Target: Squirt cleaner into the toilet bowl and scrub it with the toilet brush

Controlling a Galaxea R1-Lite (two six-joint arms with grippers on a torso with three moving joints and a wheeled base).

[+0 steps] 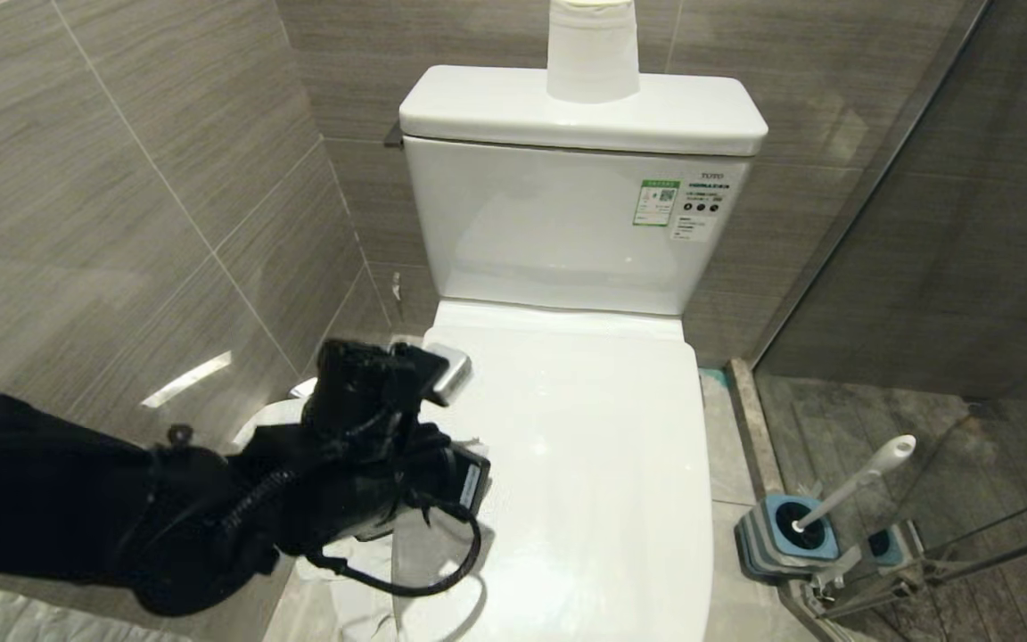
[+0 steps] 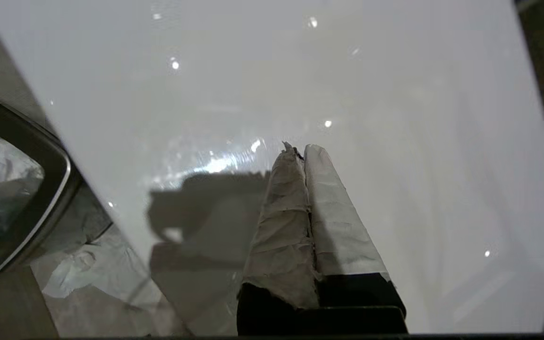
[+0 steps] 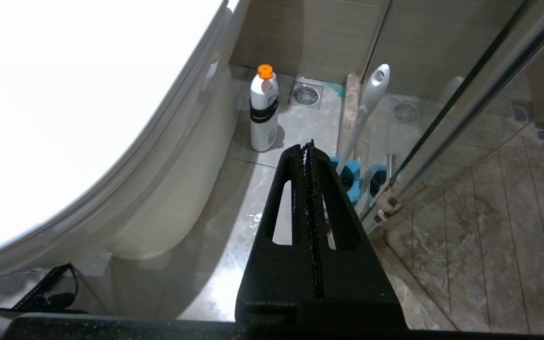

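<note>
My left pincer (image 2: 302, 151), tips pressed together and empty, hovers over the closed toilet lid (image 1: 585, 464) at lower left of the head frame. I'd hook the lid's front edge and lift slowly; it's glossy and slippery. The right pincer (image 3: 309, 146) is pressed shut, parked low. Toilet brush (image 1: 852, 481) stands in its holder (image 1: 785, 535) at lower right, cleaner bottle (image 3: 263, 111) on the tiled floor (image 3: 489, 226)

The closed white toilet lid (image 1: 585, 464) covers the bowl, blocking any way in from above. The left gripper (image 2: 300, 151), fingers pressed together, hovers over the lid's left side. On the right, the toilet brush (image 1: 852, 486) stands near a glass partition (image 1: 968, 267), leaving a narrow floor strip beside the toilet.
</note>
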